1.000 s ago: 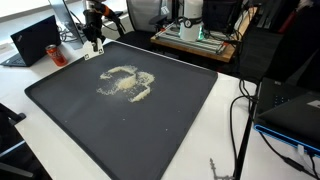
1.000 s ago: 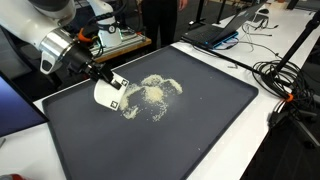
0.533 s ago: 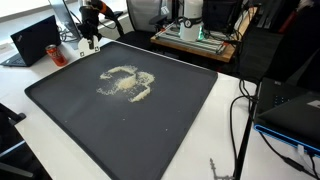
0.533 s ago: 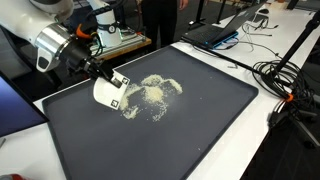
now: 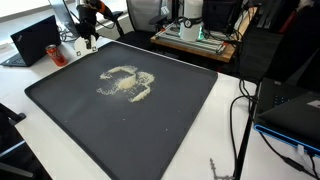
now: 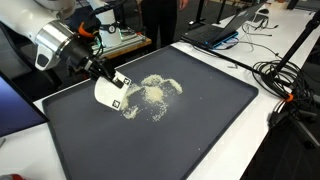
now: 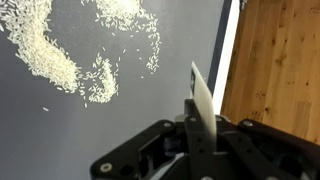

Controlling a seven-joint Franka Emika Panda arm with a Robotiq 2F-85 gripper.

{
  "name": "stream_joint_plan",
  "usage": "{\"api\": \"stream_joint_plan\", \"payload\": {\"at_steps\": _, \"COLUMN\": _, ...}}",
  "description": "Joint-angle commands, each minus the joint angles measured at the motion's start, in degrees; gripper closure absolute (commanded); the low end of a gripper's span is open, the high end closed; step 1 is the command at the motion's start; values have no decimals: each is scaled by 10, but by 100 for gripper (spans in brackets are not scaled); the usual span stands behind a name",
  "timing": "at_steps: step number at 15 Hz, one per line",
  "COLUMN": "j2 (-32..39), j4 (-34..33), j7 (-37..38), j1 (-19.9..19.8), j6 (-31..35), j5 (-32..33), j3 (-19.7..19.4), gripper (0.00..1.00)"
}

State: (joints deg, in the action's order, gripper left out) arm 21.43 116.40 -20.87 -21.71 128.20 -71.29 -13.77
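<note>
Pincer point(image 6: 103, 75) clamped on thin white flat scraper card point(image 6: 107, 93), which hangs below it. Large black shallow tray point(image 6: 200, 125) lies beneath, holding scattered pale rice-like grains point(image 6: 152, 95) just beside the card.

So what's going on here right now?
The robot's hand is shut on a flat white scraper, holding it edge-down beside a scatter of pale grains on the dark mat. The grains lie in a loose swirl, not gathered into one pile. Whether the scraper touches the mat is unclear.
</note>
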Motion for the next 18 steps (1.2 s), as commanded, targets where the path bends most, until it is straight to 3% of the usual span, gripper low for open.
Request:
{"api": "stream_joint_plan", "payload": {"at_steps": 1, "j2": -44, "j4": 26, "j7": -27, "j1": 21, "j6": 48, "j5": 41, "j3": -15, "gripper": 99}}
{"api": "stream_joint_plan", "payload": {"at_steps": 5, "j2": -100, "j4": 58, "j7": -20, "j1": 47, "j6": 133, "j5": 145, "j3": -19, "gripper": 99}}
{"api": "stream_joint_plan", "payload": {"at_steps": 11, "j2": -187, "j4": 121, "j7": 59, "j1": 94, "j6": 224, "j5": 377, "j3": 3, "gripper": 99}}
{"api": "stream_joint_plan", "payload": {"at_steps": 18, "j2": -231, "j4": 155, "j7": 209, "j1": 128, "j6": 244, "j5": 646, "j3": 36, "gripper": 99}}
